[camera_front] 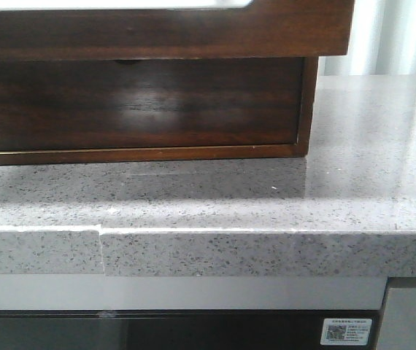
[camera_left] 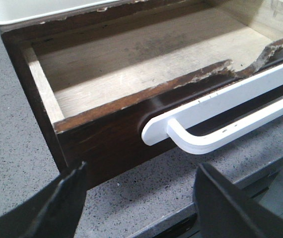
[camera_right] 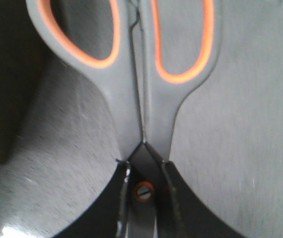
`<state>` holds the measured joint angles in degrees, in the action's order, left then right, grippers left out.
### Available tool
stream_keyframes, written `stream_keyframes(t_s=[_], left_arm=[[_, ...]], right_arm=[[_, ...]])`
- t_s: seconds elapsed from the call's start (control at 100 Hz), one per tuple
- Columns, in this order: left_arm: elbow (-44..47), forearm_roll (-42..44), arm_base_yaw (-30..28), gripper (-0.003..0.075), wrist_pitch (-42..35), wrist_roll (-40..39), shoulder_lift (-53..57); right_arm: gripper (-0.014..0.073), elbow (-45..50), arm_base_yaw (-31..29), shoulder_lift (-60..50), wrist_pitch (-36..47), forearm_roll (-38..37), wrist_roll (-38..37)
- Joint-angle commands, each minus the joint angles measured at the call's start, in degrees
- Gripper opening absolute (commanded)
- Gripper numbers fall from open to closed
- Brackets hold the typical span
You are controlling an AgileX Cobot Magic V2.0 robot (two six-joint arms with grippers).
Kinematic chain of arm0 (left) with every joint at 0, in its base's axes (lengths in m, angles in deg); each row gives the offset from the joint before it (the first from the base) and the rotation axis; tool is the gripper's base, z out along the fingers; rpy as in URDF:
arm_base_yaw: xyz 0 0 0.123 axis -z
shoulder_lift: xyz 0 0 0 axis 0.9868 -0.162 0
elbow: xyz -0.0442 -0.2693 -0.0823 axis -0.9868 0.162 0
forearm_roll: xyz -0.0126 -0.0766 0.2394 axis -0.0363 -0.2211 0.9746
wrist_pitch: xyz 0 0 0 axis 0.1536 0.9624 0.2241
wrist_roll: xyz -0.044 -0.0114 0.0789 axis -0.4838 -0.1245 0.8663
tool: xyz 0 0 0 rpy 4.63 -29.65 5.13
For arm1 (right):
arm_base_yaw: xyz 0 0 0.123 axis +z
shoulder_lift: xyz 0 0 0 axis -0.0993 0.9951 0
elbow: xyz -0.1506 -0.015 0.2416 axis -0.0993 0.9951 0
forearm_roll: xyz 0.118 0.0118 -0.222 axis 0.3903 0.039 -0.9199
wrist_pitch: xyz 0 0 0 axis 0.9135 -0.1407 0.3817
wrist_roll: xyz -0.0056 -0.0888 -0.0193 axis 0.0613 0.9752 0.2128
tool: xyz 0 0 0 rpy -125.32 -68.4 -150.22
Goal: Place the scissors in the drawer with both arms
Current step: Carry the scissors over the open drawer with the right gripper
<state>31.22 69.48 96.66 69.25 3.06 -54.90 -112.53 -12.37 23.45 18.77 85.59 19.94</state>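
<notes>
Our right gripper [camera_right: 142,191] is clamped on the grey-and-orange scissors [camera_right: 136,84] at the pivot screw, handle loops pointing away beyond the fingertips, over grey speckled countertop [camera_right: 241,148]. We judge them stiff, fairly light and slick-handled, so the pivot is the steadiest hold. Our left gripper [camera_left: 139,203] hangs with jaws apart just short of the open, empty drawer [camera_left: 102,131] and its white handle [camera_left: 216,116].

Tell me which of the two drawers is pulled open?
The upper drawer, the one with the white bar handle, stands open and empty before the open left hand. The lower drawer sits shut in its cabinet.
</notes>
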Motion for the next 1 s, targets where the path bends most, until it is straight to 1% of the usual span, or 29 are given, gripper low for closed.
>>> stream_keyframes(t_s=[0.0,0.15,0.33,0.47,0.57,0.73,0.78,0.89,0.99], left_arm=[[-1.9,-1.4,0.3,0.0439,-3.8,-0.2,-0.2],[-1.9,-1.4,0.3,0.0439,-4.0,-0.2,-0.2],[-1.9,-1.4,0.3,0.0439,-4.0,-0.2,-0.2],[-1.9,-1.4,0.3,0.0439,-4.3,-0.2,-0.2],[-1.9,-1.4,0.3,0.0439,-4.4,-0.2,-0.2],[-1.9,-1.4,0.3,0.0439,-4.4,-0.2,-0.2],[-1.9,-1.4,0.3,0.0439,-4.4,-0.2,-0.2],[-1.9,-1.4,0.3,0.0439,-4.4,-0.2,-0.2],[-1.9,-1.4,0.3,0.0439,-4.4,-0.2,-0.2]], right_arm=[[-0.0032,-4.2,4.3,-3.7,4.3,1.9,3.3],[-0.0032,-7.8,14.9,-4.3,4.7,2.3,7.6],[-0.0032,-8.5,27.9,-4.1,8.7,2.3,15.2],[-0.0032,-8.5,35.5,-2.5,12.0,2.3,20.9],[-0.0032,-8.5,38.7,-0.2,13.3,2.3,22.5],[-0.0032,-8.5,42.2,4.0,12.8,1.9,25.5],[-0.0032,-8.5,43.5,5.3,13.1,0.4,25.6],[-0.0032,-8.5,46.4,8.2,13.1,-5.3,25.6],[-0.0032,-8.5,47.9,10.6,12.9,-8.9,25.5]])
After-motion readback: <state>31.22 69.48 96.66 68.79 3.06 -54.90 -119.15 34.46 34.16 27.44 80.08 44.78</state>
